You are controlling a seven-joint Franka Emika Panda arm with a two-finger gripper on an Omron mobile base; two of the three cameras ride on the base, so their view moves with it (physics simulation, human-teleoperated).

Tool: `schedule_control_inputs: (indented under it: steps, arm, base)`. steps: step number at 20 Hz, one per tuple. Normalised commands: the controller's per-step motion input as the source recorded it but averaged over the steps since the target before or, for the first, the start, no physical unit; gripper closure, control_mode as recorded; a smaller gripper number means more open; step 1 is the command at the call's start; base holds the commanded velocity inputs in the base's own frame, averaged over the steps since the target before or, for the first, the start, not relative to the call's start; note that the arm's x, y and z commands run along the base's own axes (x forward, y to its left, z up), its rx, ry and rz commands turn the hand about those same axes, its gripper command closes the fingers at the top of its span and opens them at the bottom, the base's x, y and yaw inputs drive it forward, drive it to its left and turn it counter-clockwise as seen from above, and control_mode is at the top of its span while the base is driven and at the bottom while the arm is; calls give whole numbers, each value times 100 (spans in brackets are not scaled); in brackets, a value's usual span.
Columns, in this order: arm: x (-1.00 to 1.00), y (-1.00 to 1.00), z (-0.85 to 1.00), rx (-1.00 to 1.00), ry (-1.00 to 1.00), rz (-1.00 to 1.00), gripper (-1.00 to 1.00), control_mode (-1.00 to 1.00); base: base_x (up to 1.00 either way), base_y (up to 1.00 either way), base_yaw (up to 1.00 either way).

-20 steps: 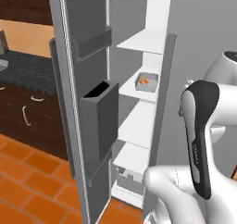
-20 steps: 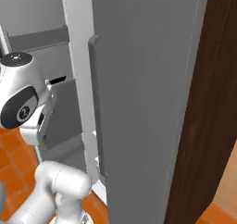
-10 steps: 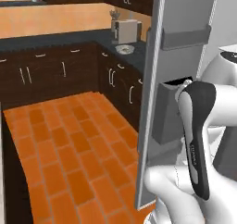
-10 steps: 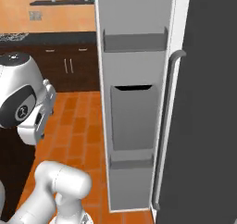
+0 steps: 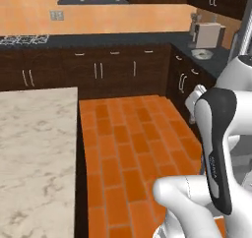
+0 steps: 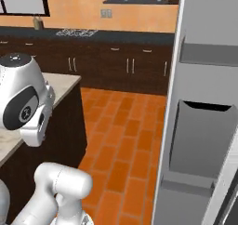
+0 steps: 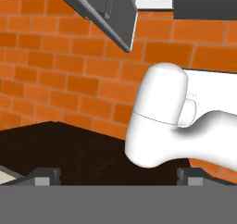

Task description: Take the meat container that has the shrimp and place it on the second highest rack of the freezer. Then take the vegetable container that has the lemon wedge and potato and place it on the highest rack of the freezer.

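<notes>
Jaws spread wide above glossy orange brick floor [image 7: 55,56]. The freezer [image 6: 204,126] door shows smooth grey moulded bins; a veined marble worktop [image 5: 34,153] lies left.

Island counter [image 5: 34,148] at left, tiled floor [image 5: 128,148] right of it. Cabinets [image 5: 98,70] behind, along the wall. Freezer door [image 6: 204,126] at far right, bin [image 6: 202,138] on it.

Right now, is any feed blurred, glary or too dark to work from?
Left base view: evenly lit, no glare; cabinets dark but handles legible. Right base view: sharp; soft shading inside the freezer door bins. Hand view: even grey along the bottom, fingertips clearly stand out from the black; brick floor crisp.
</notes>
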Motion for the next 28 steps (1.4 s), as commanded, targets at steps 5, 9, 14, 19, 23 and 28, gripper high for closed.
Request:
schedule_control_inputs:
  steps: [5, 9, 14, 19, 23, 28]
  arm:
    - [0, 0, 0, 0, 0, 0, -100, 100]
    - [0, 0, 0, 0, 0, 0, -100, 100]
    - [0, 0, 0, 0, 0, 0, -100, 100]
    - [0, 0, 0, 0, 0, 0, -100, 100]
    - [0, 0, 0, 0, 0, 0, -100, 100]
    - [0, 0, 0, 0, 0, 0, -100, 100]
  base:
    - [80, 18, -16]
    - [100, -6, -15]
    - [100, -1, -11]
    - [100, 0, -8]
    - [100, 0, -7]
    - [100, 0, -6]
